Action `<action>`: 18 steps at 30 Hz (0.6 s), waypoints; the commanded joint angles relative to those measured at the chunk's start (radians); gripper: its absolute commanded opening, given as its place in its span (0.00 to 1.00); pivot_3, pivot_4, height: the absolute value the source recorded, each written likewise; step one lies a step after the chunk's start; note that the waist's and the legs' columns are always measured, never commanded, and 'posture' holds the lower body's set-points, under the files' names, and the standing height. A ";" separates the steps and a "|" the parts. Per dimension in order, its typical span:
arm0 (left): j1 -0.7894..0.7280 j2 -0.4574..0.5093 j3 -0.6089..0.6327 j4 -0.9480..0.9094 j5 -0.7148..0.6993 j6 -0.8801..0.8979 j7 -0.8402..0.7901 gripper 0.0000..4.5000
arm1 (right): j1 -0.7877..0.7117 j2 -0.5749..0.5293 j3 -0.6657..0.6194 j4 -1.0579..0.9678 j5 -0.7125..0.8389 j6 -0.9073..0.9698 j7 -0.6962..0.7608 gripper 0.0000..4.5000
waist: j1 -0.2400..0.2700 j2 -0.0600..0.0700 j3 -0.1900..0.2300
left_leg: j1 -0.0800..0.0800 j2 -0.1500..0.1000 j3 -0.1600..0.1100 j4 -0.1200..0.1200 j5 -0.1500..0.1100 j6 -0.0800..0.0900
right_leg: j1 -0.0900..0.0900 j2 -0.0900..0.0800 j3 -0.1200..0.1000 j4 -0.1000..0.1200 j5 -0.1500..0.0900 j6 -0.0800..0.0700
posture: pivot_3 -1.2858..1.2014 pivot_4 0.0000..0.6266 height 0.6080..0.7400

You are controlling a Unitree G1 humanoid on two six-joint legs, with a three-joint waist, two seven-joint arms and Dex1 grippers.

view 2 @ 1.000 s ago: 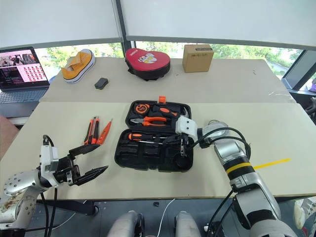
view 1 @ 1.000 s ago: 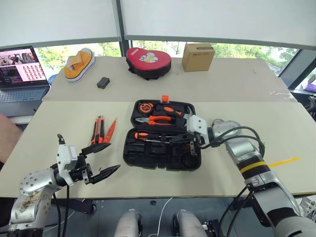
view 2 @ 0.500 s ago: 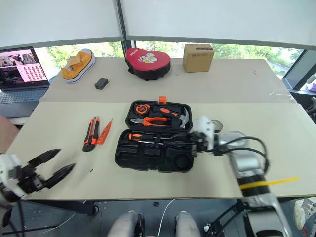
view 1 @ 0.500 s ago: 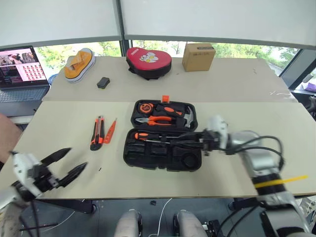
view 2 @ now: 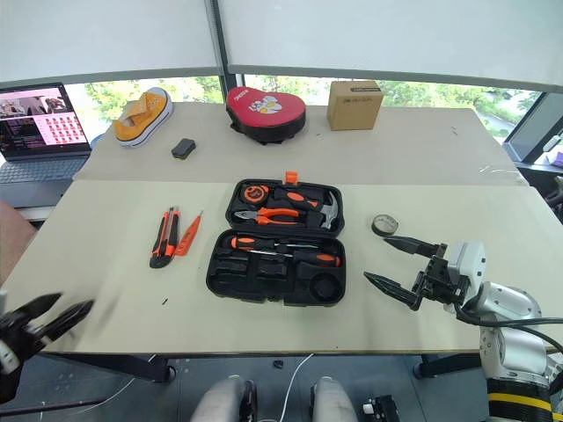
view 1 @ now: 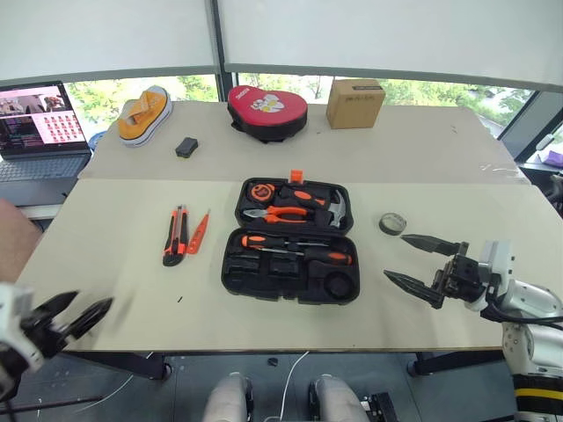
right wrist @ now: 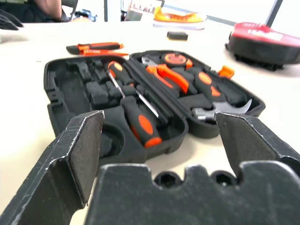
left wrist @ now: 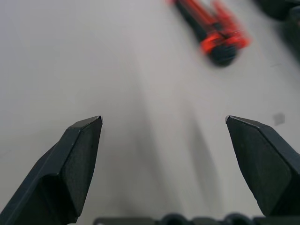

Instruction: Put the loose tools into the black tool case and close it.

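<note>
Mid-table, black tool case [view 1: 291,241] open, possibly two screwdrivers [view 1: 297,249] slotted

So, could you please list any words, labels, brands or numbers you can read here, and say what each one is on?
No text here can be read.
Cardboard box: a dark mark on its front, too small to read.
Red pouch: a printed picture, no legible words.
Laptop: screen shows pink tiles, text too small.
Tool case: no legible brand.
</note>
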 commanded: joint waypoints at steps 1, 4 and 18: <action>-0.249 0.112 -0.166 -0.118 -0.047 0.281 0.161 1.00 | -0.040 -0.013 0.005 -0.070 0.034 0.017 -0.019 0.99 | 0.005 0.000 0.001 | 0.000 0.000 0.000 0.000 0.000 0.000 | 0.001 0.000 0.000 0.000 0.000 0.000 | 0.52 0.24 1.00; -0.492 0.105 -0.314 -0.134 -0.037 0.449 0.281 1.00 | -0.061 -0.014 0.026 -0.074 0.033 0.029 -0.023 0.99 | 0.005 0.000 0.001 | 0.000 0.000 0.000 0.000 0.002 0.002 | 0.001 0.002 0.001 0.000 0.000 0.001 | 0.52 0.24 1.00; -0.970 -0.210 -0.609 0.124 0.229 0.665 0.637 0.54 | -0.073 -0.012 0.062 -0.106 0.036 0.067 -0.054 1.00 | -0.001 -0.002 0.002 | -0.002 -0.003 -0.001 0.001 0.002 0.001 | -0.001 0.007 0.003 0.001 0.000 0.003 | 0.52 0.24 1.00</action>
